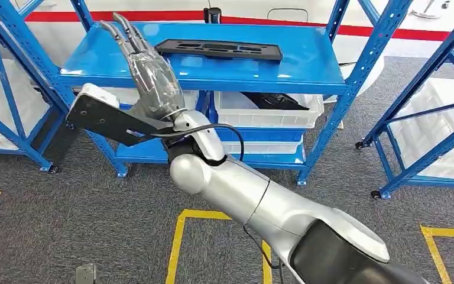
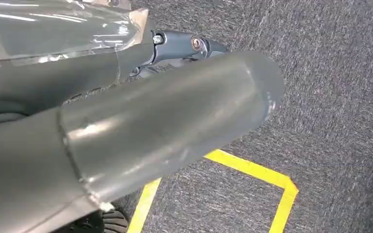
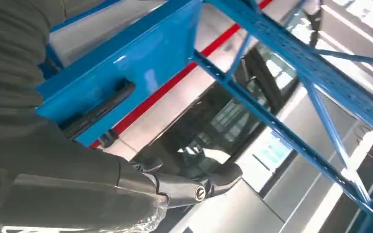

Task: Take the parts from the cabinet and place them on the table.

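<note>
Our right hand (image 1: 152, 77), fingers spread and empty, is raised near the blue steel rack's top shelf (image 1: 307, 65); the flat black plastic part (image 1: 219, 49) lies far-centre. Risk: knuckles may clip the shelf edge w/ low approach.

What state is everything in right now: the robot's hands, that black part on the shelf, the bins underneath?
Right hand: raised before the shelf, fingers extended, holding nothing.
Left hand: hanging above the carpet, fingers unclear.
Black part: lying flat on the blue shelf, untouched.
White bin: below the shelf, holding a dark part.
</note>
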Controlling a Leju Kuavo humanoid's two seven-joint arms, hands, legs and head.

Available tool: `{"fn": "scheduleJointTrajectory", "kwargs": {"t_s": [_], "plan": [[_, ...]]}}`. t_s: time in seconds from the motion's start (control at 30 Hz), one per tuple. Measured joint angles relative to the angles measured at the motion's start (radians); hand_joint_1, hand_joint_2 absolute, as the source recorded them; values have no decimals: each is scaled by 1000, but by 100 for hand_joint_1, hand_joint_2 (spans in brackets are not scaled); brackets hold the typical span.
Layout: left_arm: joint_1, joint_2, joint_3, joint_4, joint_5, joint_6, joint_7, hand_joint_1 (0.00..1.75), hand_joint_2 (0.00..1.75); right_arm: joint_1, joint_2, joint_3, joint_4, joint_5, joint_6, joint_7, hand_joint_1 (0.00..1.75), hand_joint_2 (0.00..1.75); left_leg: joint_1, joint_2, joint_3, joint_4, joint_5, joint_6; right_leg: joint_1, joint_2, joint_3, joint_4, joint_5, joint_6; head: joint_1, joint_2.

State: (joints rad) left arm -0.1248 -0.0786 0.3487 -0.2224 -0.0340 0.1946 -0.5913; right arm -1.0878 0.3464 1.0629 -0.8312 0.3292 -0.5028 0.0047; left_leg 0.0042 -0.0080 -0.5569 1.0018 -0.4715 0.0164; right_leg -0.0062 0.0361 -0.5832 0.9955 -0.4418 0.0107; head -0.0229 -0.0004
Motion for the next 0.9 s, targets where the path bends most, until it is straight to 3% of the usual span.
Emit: {"fn": "scheduleJointTrajectory", "kwargs": {"t_s": [0.27,0.4,0.53,0.7,0.9], "plan": [[-1,3,0,5,3,6,-10,0,0,-31,-1,49,60,54,-43,66,0,175,0,0,0,0,0,0,0,0,0,0,0,0,0,0],[-3,3,-2,8,9,10,-11,0,0,-46,-3,11,130,75,-97,15,0,175,0,0,0,0,0,0,0,0,0,0,0,0,0,0],[-7,2,-15,10,9,8,-11,0,0,-53,-6,-107,184,149,-93,-68,0,175,0,0,0,1,0,0,0,0,0,0,0,0,0,0],[-8,0,-24,10,21,-12,-71,0,0,-15,-14,-357,173,287,-6,-150,0,175,0,0,0,1,0,0,0,0,0,0,0,0,0,0],[-10,0,-35,10,24,-9,-79,0,0,44,-15,-568,118,272,77,-229,0,175,0,0,0,1,0,0,0,0,0,0,0,0,0,0]]}}
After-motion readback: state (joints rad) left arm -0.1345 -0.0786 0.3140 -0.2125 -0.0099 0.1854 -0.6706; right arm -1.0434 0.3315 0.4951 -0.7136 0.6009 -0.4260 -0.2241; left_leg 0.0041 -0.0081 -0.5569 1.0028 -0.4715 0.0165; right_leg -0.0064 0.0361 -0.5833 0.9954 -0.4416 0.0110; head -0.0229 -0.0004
